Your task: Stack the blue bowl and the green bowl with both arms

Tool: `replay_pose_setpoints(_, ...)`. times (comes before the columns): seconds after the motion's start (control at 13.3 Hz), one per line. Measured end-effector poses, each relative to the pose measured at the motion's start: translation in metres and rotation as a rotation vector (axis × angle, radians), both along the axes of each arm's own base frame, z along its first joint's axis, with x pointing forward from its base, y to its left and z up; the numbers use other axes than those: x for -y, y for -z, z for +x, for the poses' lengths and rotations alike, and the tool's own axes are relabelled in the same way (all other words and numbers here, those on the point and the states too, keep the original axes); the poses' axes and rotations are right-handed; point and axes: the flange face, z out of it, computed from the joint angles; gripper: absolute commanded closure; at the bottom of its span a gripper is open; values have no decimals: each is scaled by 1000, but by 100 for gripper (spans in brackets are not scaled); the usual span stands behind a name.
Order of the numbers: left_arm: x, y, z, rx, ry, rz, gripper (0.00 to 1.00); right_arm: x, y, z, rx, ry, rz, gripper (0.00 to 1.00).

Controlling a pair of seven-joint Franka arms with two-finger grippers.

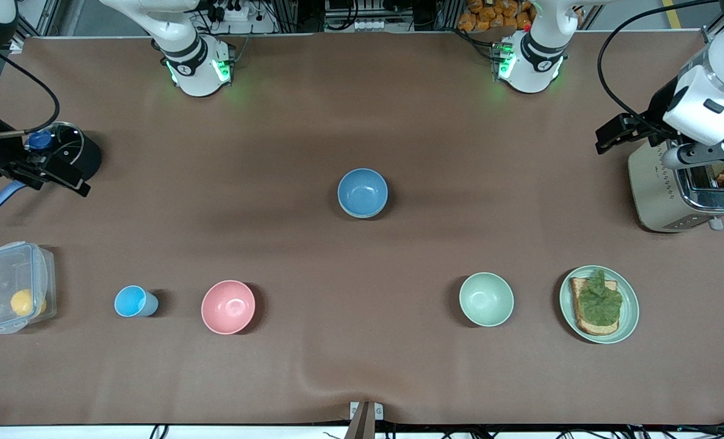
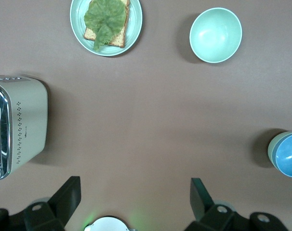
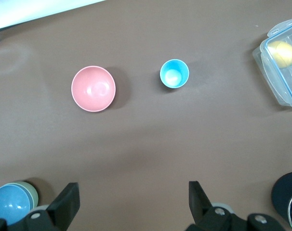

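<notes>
Though told to stack, can already spot the blue bowl [image 1: 362, 191] sitting in the green bowl [image 3: 34, 191], mid-table, about even between both arms. See the left gripper [image 2: 135, 185] up over the toaster [image 1: 673, 195], fingers wide, holding nothing. See the right gripper [image 3: 132, 187] by the black pot [image 1: 87, 160], fingers wide too. Find the mint bowl [image 1: 486, 299] and pink bowl [image 1: 228, 306] nearer the camera, well apart, blocking nothing.

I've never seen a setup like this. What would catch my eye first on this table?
Probably the blue bowl at mid-table, sitting inside a green bowl whose rim just peeks out beneath it. Nearer the front camera stands a row: small blue cup, pink bowl, mint bowl, and a plate of toast with lettuce.
</notes>
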Motion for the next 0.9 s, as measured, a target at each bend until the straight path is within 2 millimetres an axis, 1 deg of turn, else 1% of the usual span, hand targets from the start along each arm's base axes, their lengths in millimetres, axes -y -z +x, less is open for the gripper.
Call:
replay_pose_setpoints(0.3,0,-3,-2,8,0,0,0,5,-2,-1,1,3,-1,0)
replay_pose_setpoints(0.45,0,-7,-2,18,0,-1,0,1,-3,-1,3,-5,-1,0)
replay_pose_setpoints(0.68,0,-16,-3,39,20,-5,0,-12,-3,-1,4,-27,-1,0)
replay_pose_setpoints(0.9,0,-18,-3,45,36,-7,0,-9,-9,-1,15,-22,-1,0)
